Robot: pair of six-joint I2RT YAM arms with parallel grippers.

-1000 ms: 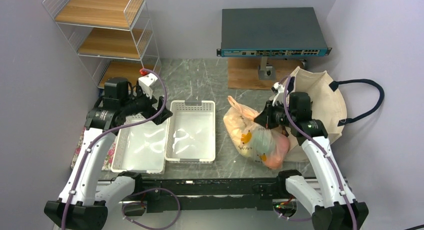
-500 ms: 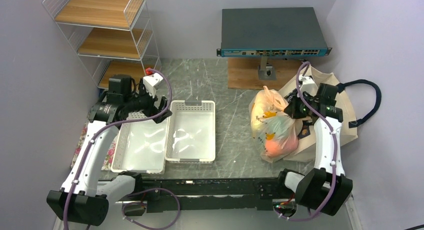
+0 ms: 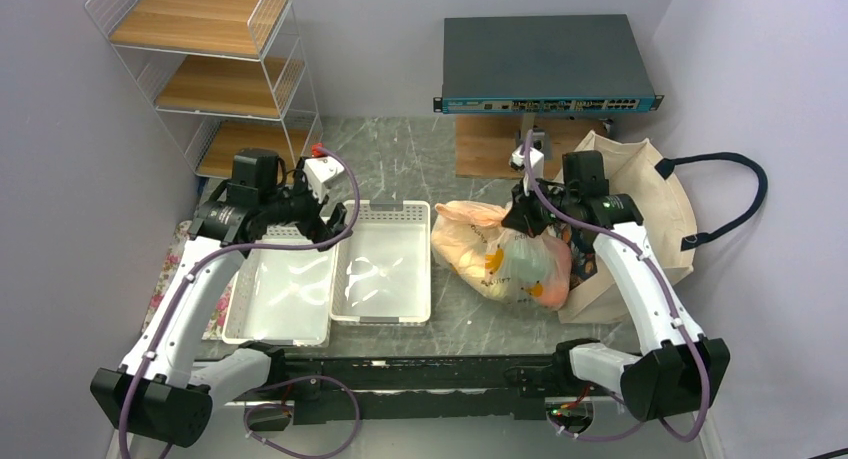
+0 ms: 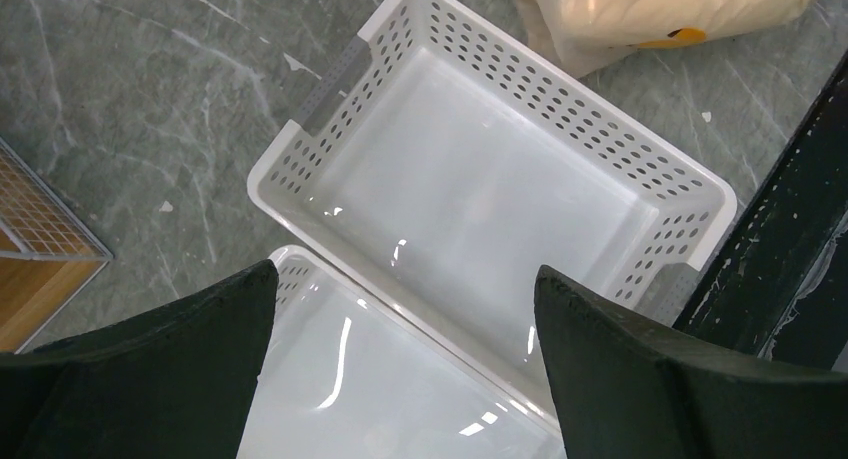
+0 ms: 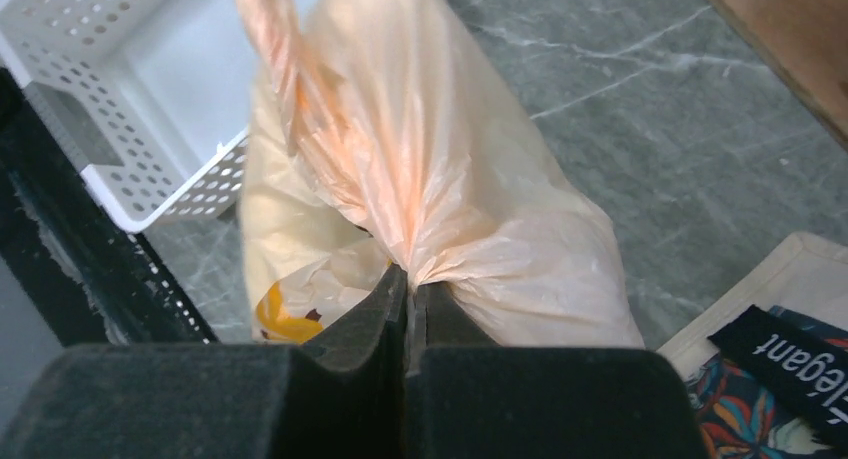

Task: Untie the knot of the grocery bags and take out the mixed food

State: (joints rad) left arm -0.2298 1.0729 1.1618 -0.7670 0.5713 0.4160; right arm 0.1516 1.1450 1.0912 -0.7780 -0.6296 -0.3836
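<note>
Though still pinched, the plastic bag [image 3: 492, 257] has swung left.

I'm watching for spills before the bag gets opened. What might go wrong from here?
1. The right gripper is shut on thin film at the knot; a hard pull may tear the plastic bag instead of loosening it.
2. The left gripper hangs open over the white basket, away from the bag, so nothing braces it: a pull may drag or tip it.

Peach bag [image 3: 488, 261], knot [image 5: 418, 251] bunched (tied), beside tote [image 3: 655, 194]
</note>
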